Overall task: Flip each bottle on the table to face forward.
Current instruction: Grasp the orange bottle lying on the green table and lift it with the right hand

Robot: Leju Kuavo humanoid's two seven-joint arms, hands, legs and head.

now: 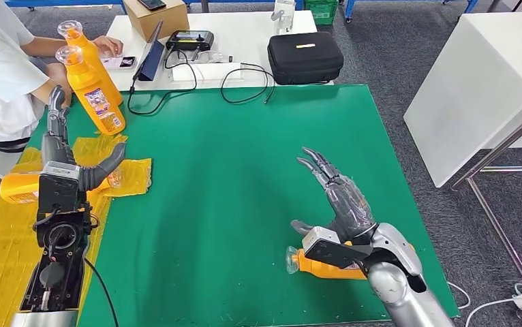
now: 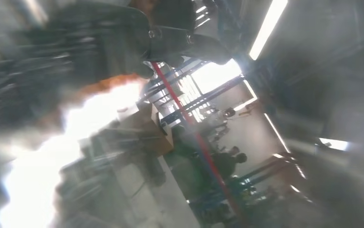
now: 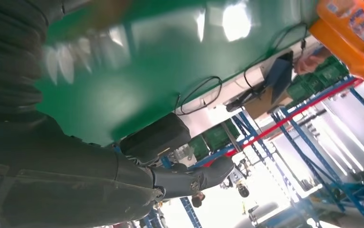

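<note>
Two orange bottles stand upright at the far left of the green mat (image 1: 244, 177), one nearer (image 1: 98, 95) and one behind it (image 1: 80, 39); they also appear in the right wrist view (image 3: 356, 28). A third orange bottle (image 1: 18, 188) lies on its side on the yellow sheet, partly hidden behind my left wrist. My left hand (image 1: 59, 146) is above it, fingers raised and thumb out, holding nothing. A fourth orange bottle (image 1: 319, 264) lies on its side near the front edge, under my right wrist. My right hand (image 1: 333, 187) hovers over the mat, fingers spread, empty.
A person in white sits at the far left, a hand (image 1: 108, 45) by the standing bottles. Behind the mat a white table (image 1: 244, 37) carries a black case (image 1: 304, 58), a cardboard box (image 1: 146, 17), a controller and cables. Another white table (image 1: 476, 88) stands at the right.
</note>
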